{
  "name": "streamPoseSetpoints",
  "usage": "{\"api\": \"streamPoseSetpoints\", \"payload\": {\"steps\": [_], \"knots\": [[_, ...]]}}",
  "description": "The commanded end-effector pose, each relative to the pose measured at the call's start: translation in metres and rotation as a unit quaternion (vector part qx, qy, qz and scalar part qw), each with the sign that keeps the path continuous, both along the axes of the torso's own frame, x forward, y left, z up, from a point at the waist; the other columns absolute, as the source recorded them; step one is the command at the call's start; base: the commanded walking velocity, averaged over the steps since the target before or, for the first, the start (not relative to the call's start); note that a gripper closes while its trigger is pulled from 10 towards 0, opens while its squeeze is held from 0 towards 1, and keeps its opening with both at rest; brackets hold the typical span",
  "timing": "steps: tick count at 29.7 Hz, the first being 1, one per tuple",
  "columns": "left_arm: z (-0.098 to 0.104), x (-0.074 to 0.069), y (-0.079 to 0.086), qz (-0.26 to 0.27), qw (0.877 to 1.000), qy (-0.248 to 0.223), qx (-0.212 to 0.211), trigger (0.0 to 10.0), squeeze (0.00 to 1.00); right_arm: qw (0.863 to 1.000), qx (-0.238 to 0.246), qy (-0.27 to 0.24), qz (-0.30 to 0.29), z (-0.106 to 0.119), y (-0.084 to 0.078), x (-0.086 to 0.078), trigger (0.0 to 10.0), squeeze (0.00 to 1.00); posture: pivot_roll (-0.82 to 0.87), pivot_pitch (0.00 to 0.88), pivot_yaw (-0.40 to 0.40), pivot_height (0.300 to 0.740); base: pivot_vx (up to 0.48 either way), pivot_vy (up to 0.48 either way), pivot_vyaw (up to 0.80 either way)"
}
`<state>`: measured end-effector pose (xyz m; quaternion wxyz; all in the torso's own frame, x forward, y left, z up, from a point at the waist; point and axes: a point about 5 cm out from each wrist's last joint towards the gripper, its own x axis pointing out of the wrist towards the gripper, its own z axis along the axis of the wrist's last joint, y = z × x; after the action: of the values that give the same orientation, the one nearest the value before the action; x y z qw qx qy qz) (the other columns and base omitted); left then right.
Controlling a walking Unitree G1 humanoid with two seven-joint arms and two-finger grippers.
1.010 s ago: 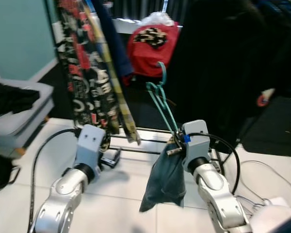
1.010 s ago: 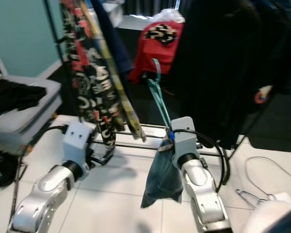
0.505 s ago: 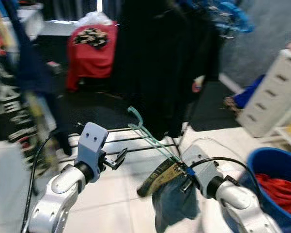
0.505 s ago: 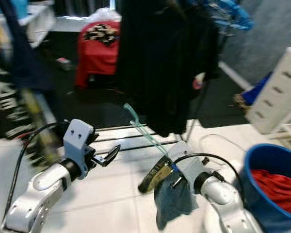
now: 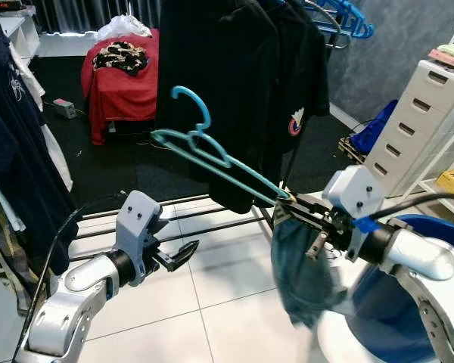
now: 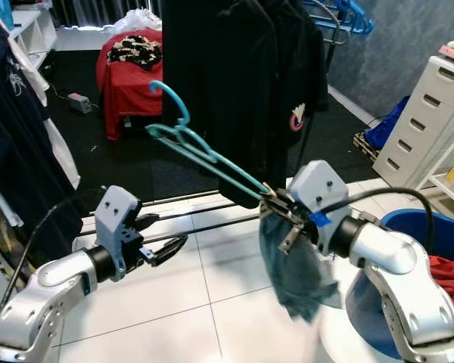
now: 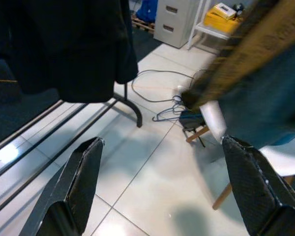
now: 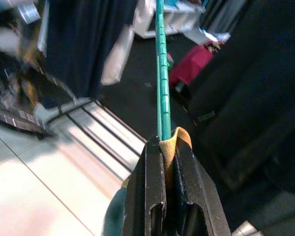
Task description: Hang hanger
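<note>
A teal plastic hanger slants up to the left, its hook in front of the black shirts. A blue-grey garment droops from its lower end. My right gripper is shut on that end of the hanger, with an orange-brown band of the garment pinched between the fingers. My left gripper stands open low on the left over the white tiles, its two fingers wide apart with nothing in them.
Black shirts hang on a rack whose base rails cross the floor. Blue hangers sit on the rail. Dark clothes hang at left. A white drawer unit, a blue basket with red cloth and a red-covered box stand around.
The camera has swung right. My right arm has lifted the hanger and garment higher, the hook now before the black shirts. The left gripper stays open and low.
</note>
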<state>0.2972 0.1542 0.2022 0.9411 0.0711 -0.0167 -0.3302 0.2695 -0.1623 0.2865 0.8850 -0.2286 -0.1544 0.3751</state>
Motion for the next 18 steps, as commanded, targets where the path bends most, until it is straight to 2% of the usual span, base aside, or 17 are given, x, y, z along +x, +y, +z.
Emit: {"api": "streamPoseSetpoints", "payload": {"steps": [1, 2, 4, 5, 10, 11, 13, 14, 15, 16, 17, 18], "knots": [[-0.003, -0.001, -0.006, -0.013, 1.0, 0.012, 0.001, 10.0, 0.0, 0.999, 0.012, 0.004, 0.031, 0.003, 0.006, -0.004, 10.0, 0.0, -0.11, 0.166, -0.026, 0.74, 0.0, 0.0, 0.0], [-0.004, 0.002, -0.011, -0.008, 1.0, 0.022, -0.012, 10.0, 0.0, 0.997, 0.027, 0.02, 0.073, 0.005, 0.013, -0.006, 10.0, 0.0, -0.11, 0.166, -0.028, 0.74, 0.0, 0.0, 0.0], [-0.004, 0.002, -0.011, -0.008, 1.0, 0.022, -0.012, 10.0, 0.0, 0.997, 0.027, 0.02, 0.073, 0.005, 0.013, -0.006, 10.0, 0.0, -0.11, 0.166, -0.028, 0.74, 0.0, 0.0, 0.0], [-0.003, 0.007, -0.013, 0.001, 0.999, 0.028, -0.021, 10.0, 0.0, 0.993, 0.028, 0.036, 0.109, 0.006, 0.016, -0.01, 10.0, 0.0, -0.11, 0.167, -0.029, 0.74, 0.0, 0.0, 0.0], [-0.003, 0.011, -0.01, 0.017, 0.999, 0.029, -0.018, 10.0, 0.0, 0.99, 0.021, 0.048, 0.132, 0.007, 0.015, -0.013, 10.0, 0.0, -0.12, 0.17, -0.03, 0.74, 0.0, 0.0, 0.0], [0.001, 0.019, 0.009, 0.055, 0.998, 0.019, -0.007, 10.0, 0.0, 0.987, -0.007, 0.063, 0.147, 0.007, 0.007, -0.016, 10.0, 0.0, -0.12, 0.179, -0.028, 0.74, 0.0, 0.0, 0.0], [0.001, 0.019, 0.009, 0.055, 0.998, 0.019, -0.007, 10.0, 0.0, 0.987, -0.007, 0.063, 0.147, 0.007, 0.007, -0.016, 10.0, 0.0, -0.12, 0.179, -0.028, 0.74, 0.0, 0.0, 0.0], [0.004, 0.023, 0.034, 0.089, 0.996, 0.007, 0.018, 10.0, 0.0, 0.983, -0.039, 0.081, 0.16, 0.008, -0.001, -0.02, 10.0, 0.0, -0.13, 0.185, -0.031, 0.74, 0.0, 0.0, 0.0], [0.004, 0.023, 0.034, 0.089, 0.996, 0.007, 0.018, 10.0, 0.0, 0.983, -0.039, 0.081, 0.16, 0.008, -0.001, -0.02, 10.0, 0.0, -0.13, 0.185, -0.031, 0.74, 0.0, 0.0, 0.0], [0.006, 0.024, 0.054, 0.116, 0.992, 0.001, 0.041, 10.0, 0.0, 0.979, -0.06, 0.093, 0.169, 0.01, -0.007, -0.022, 10.0, 0.0, -0.13, 0.187, -0.032, 0.74, 0.0, 0.0, 0.0], [0.006, 0.024, 0.054, 0.116, 0.992, 0.001, 0.041, 10.0, 0.0, 0.979, -0.06, 0.093, 0.169, 0.01, -0.007, -0.022, 10.0, 0.0, -0.13, 0.187, -0.032, 0.74, 0.0, 0.0, 0.0], [0.005, 0.024, 0.073, 0.143, 0.988, 0.001, 0.064, 10.0, 0.0, 0.976, -0.076, 0.1, 0.179, 0.015, -0.012, -0.023, 10.0, 0.0, -0.13, 0.19, -0.03, 0.74, 0.0, 0.0, 0.0]]}}
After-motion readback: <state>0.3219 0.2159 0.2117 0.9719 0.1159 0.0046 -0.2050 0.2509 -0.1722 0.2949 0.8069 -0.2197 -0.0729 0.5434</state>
